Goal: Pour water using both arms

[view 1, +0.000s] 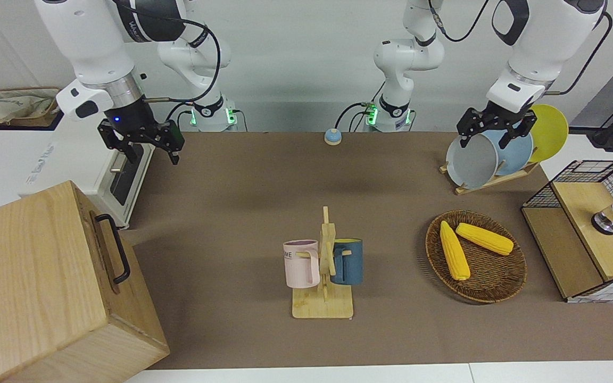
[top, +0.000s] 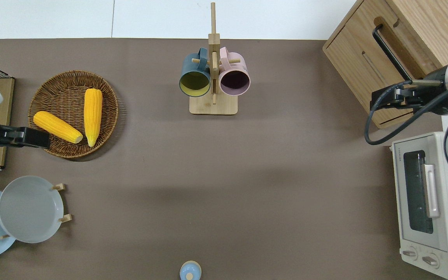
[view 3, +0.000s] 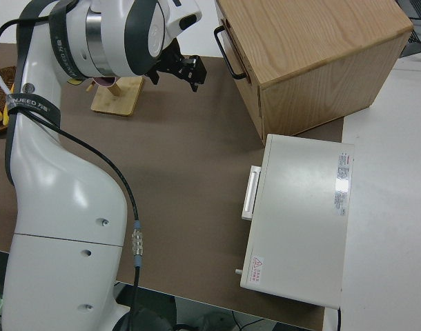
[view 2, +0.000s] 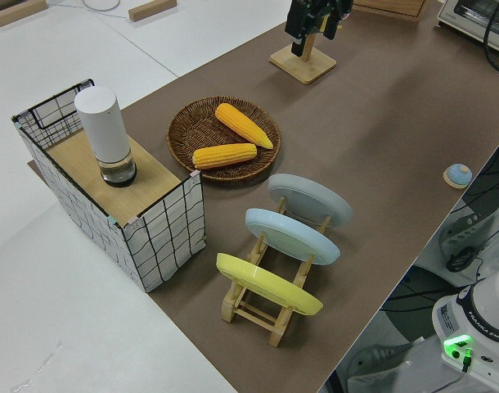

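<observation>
Mug rack (top: 213, 104) mid-surface holds blue mug (top: 195, 74) and pink mug (top: 234, 74). Corn basket (top: 53, 83) beside it, toward left arm's end; wooden cabinet (top: 368, 66) toward right arm's end.

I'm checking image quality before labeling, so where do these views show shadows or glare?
Front view: soft, even light, with a faint shadow band on the brown mat and a darker one beside the wooden cabinet. Overhead view: the same broad shadow crosses the mat. Right side view: a bright glare patch on the toaster oven top.

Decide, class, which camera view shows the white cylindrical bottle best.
The left side view: the white bottle stands whole and upright on the wire basket's wooden lid. The front view crops it at the picture's edge; the overhead and right side views do not show it.
</observation>
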